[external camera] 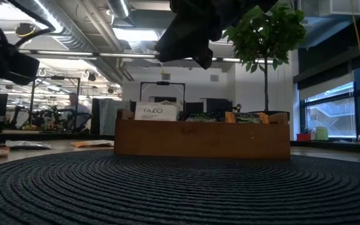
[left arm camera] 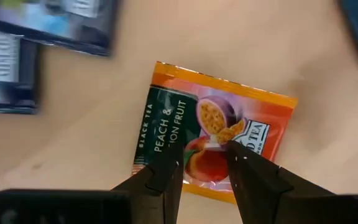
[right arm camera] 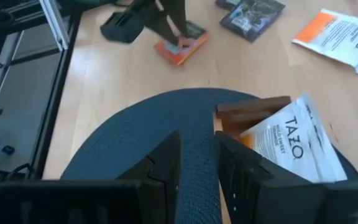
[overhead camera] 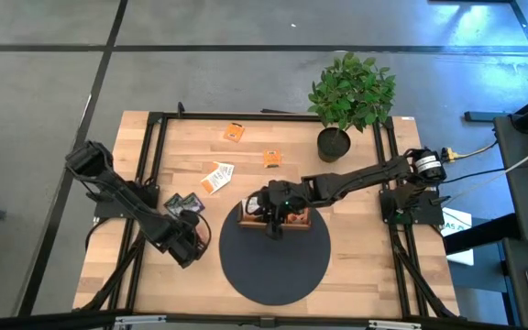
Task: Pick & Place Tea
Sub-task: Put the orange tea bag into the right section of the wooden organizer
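An orange tea sachet [left arm camera: 219, 124] printed with peach and passion fruit lies flat on the wooden table, left of the round dark mat [overhead camera: 273, 270]. My left gripper [left arm camera: 204, 155] points down over its middle, fingers open. The same gripper [right arm camera: 180, 38] and sachet [right arm camera: 180, 50] also show in the right wrist view. My right gripper [right arm camera: 197, 146] hovers open and empty above the mat, at the left end of the brown wooden tray [overhead camera: 246, 218]. A white TAZO sachet [right arm camera: 291, 140] stands in that tray. My left gripper's open fingertips [left arm camera: 166, 163] come from above at the printed face [left arm camera: 197, 134] of the orange sachet, one on each side of its middle. I cannot tell whether they touch it. The sachet lies flat on the table.
Two black sachets [overhead camera: 183, 203] lie just beyond my left gripper. Two white-and-orange sachets [overhead camera: 216, 176] and two orange ones [overhead camera: 235, 132] [overhead camera: 271, 158] lie farther back. A potted plant [overhead camera: 348, 92] stands at the far right. The tray [external camera: 202, 140] holds several sachets.
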`<state>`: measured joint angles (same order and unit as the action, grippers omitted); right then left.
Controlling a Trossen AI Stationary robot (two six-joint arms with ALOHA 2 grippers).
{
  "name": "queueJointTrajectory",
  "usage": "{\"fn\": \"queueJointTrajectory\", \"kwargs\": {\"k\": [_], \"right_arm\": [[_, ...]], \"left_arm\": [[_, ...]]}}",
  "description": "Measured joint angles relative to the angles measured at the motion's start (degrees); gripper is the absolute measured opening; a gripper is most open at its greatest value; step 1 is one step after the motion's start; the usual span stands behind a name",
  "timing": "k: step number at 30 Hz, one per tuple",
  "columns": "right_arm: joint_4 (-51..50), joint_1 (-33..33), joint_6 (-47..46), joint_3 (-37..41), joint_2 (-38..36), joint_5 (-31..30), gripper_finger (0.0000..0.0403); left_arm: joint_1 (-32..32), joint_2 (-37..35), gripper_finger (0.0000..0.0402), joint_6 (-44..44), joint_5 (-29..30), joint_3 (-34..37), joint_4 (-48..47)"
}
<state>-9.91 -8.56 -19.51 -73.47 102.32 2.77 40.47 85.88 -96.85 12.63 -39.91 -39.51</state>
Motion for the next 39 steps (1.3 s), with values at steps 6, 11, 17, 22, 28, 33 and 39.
{"fn": "queueJointTrajectory", "kwargs": {"k": [6,11,17,22,28,33,39], "right_arm": [[2.68,-0.07,-4.01,-0.02,0.02,-0.79,0.0100],[5.02,-1.29,-9.60,-0.09,0.39,-3.21,0.0100],[13.20,-4.77,-15.89,-0.15,2.98,-9.19,0.0100],[22.47,-8.29,-19.18,-0.09,8.64,-9.02,0.0100],[31.38,-10.65,-23.93,-0.09,14.68,-8.75,0.0093],[34.34,-11.32,-25.74,0.02,16.77,-9.13,0.0084],[36.41,-11.29,-25.60,0.00,17.16,-9.23,0.0072]], "left_arm": [[1.56,2.42,0.0119,7.19,-1.25,-0.20,11.39],[4.53,3.49,0.0116,14.02,-3.25,-0.11,21.54],[7.45,6.86,0.0116,22.02,-4.46,-0.12,30.41],[8.12,10.95,0.0115,30.72,-6.13,-0.40,37.42],[7.45,10.42,0.0114,47.14,-6.82,-1.60,36.06],[6.53,5.54,0.0114,52.16,-4.19,-3.53,27.31],[7.86,1.91,0.0114,47.74,-0.36,-6.08,25.03]]}}
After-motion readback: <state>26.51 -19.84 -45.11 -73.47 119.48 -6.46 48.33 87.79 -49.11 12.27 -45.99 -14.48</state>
